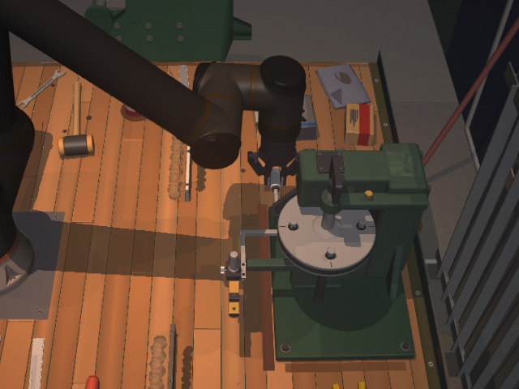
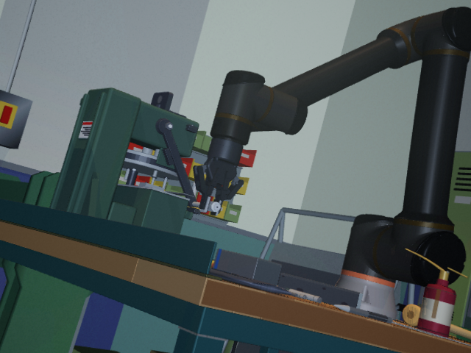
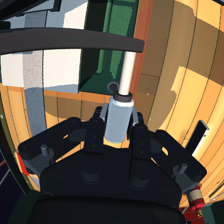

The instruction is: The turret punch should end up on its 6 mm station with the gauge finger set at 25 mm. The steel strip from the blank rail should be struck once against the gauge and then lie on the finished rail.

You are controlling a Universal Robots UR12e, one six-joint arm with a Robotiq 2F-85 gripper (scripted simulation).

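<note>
The knurled grey grip (image 3: 118,120) of the punch's lever (image 1: 275,182) sits between my fingers; its pale rod runs toward the green turret punch (image 1: 356,217). In the second side camera the black lever arm (image 2: 175,159) slopes down from its pivot on the press head to the grip (image 2: 215,206). The round grey turret disc (image 1: 326,234) carries three punch studs. The gauge finger (image 1: 242,251) and its yellow-based knob stand left of the disc. A steel strip (image 1: 187,173) lies on the bench to the left of the press. My gripper (image 1: 274,178) is closed on the lever's grip.
The press head (image 1: 364,171) rises close on the right of my wrist. A brown rail (image 1: 265,289) runs along the press's left side. A mallet (image 1: 75,144), a wrench (image 1: 41,87) and boxes (image 1: 359,124) lie about the wooden bench.
</note>
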